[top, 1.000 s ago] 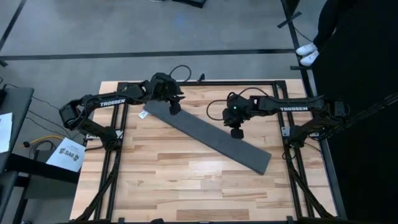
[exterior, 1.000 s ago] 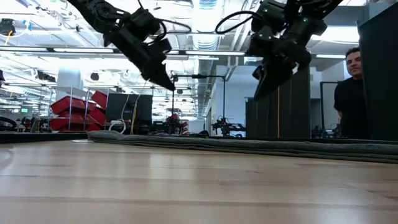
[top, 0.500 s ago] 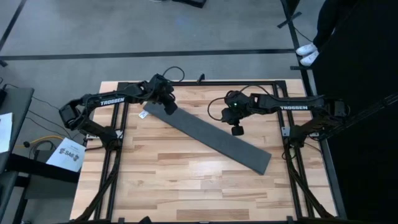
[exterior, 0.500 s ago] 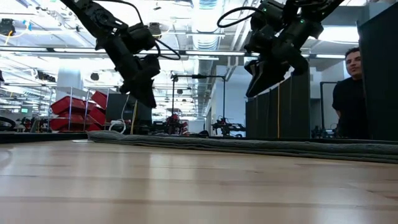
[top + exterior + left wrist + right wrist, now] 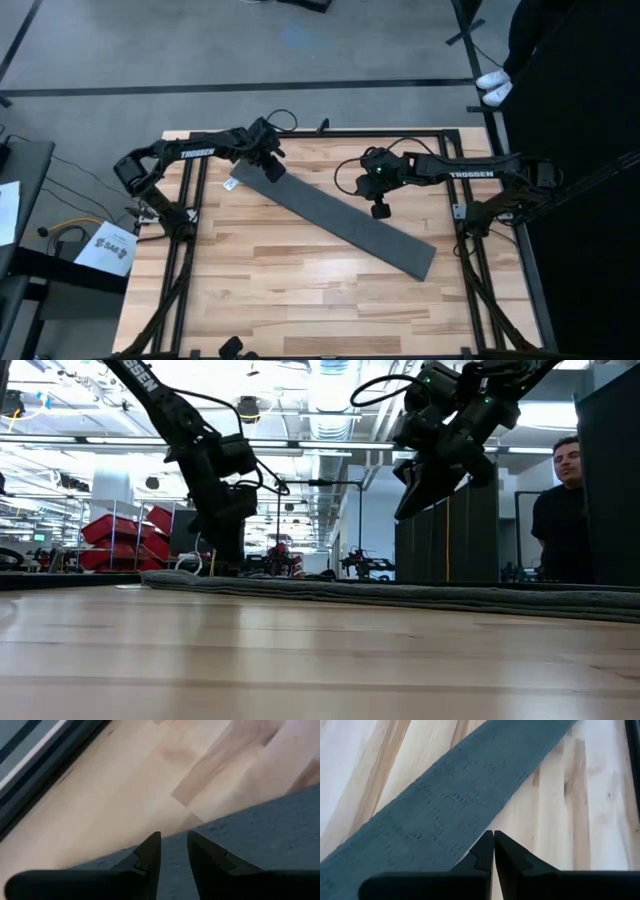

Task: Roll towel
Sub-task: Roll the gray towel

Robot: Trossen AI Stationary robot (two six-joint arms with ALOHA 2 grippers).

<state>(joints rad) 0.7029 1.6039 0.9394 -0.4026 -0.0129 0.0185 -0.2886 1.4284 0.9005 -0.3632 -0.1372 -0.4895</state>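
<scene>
- Wooden and pale, the butcher-block counter point(image 5: 300, 290) is carrying everything, and its bare planks around the cloth are leaving room for a straight roll down the strip's length.
- Lying flat and diagonal across that counter is the long dark grey folded towel point(image 5: 340, 215), running from its far left end by the left arm down to its near right end; it is not yet rolled at all, so the step in hand, as I judge it, is taking hold of the far left end to start the first turn.
- Hanging right over that end, the left gripper point(image 5: 173, 851) is pointing down at the towel's far long edge with its jaws a narrow gap apart and nothing between them; to do this well it should be pinching the full short edge squarely, not one corner, so the roll is starting even.
- Waiting above the strip's middle, just off its far long edge, the right gripper point(image 5: 493, 845) is showing its jaws pressed together and empty; it could be steadying the cloth once the roll begins.
- Sitting just beside the left end, the small white label tag point(image 5: 230, 184) is marking the edge to tuck in first.
</scene>
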